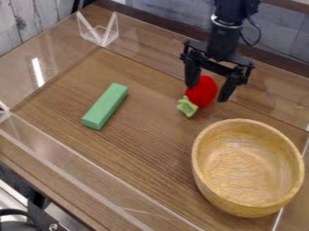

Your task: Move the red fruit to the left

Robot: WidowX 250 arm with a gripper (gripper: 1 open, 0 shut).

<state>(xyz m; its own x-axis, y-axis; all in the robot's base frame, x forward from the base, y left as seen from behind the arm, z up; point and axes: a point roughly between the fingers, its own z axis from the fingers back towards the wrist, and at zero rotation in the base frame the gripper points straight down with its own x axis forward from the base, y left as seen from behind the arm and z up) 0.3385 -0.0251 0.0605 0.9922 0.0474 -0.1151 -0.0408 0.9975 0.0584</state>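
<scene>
The red fruit (204,90), a small matte strawberry with a pale green cap (187,107), lies on the wooden table right of centre. My black gripper (212,83) hangs straight down over it, open, with one finger (191,76) left of the berry and the other (234,86) at its right. The fingers straddle the fruit without pinching it; its upper part is partly hidden behind them.
A flat green rectangular block (105,105) lies to the left. A large wooden bowl (248,167) sits at the front right, close to the fruit. Clear acrylic walls (72,54) ring the table.
</scene>
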